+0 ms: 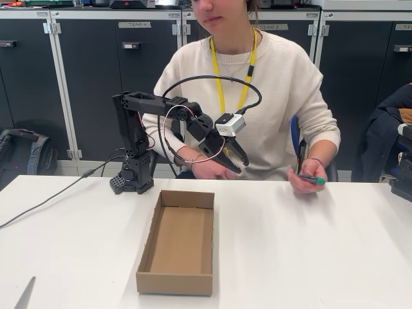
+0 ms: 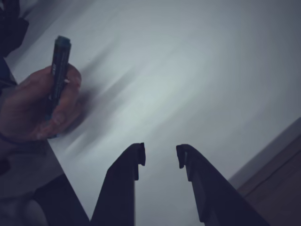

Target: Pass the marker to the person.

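A white worktop (image 1: pixel 309 257) carries an open cardboard tray (image 1: pixel 177 243), which serves here as the landmark. Behind the tray's far left corner stands the base of a black robot arm (image 1: pixel 136 138). The arm reaches out to the right above the tray's far edge, and its tool (image 1: pixel 235 163) hangs in the air past the tray's far right corner, tilted downward, with a small white camera (image 1: pixel 230 124) mounted on it. The tool's two dark fingers (image 2: pixel 123 181) stand apart with a clear gap between them and nothing held.

Behind the worktop, beyond the tray, sits the person (image 1: pixel 257 84) in a cream sweater with a yellow lanyard (image 1: pixel 217 74). One hand (image 1: pixel 306 181) rests at the worktop's far edge, well to the right of the tray, and holds the marker (image 1: pixel 311 180), whose green tip points right. In the wrist view the same hand (image 2: pixel 40 106) grips the marker (image 2: pixel 58 70) at the upper left, clear of the tool. The person's other hand (image 1: pixel 207 169) lies just behind the tray's far right corner, below the tool.
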Available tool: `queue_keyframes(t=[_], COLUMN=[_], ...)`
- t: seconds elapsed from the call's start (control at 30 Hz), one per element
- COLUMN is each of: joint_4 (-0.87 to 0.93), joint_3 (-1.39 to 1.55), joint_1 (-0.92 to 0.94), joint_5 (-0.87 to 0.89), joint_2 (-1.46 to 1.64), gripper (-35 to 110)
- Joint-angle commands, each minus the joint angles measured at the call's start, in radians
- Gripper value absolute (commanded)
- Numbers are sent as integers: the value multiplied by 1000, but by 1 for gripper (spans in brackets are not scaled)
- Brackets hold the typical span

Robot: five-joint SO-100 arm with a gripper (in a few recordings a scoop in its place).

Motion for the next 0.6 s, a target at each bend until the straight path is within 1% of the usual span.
queue_keyframes(t=[0.0, 0.57], joint_4=[-12, 2], joint_3=[-20, -15], joint_1=[6, 2], joint_5=[-11, -5], joint_2=[67, 80], gripper=[14, 14])
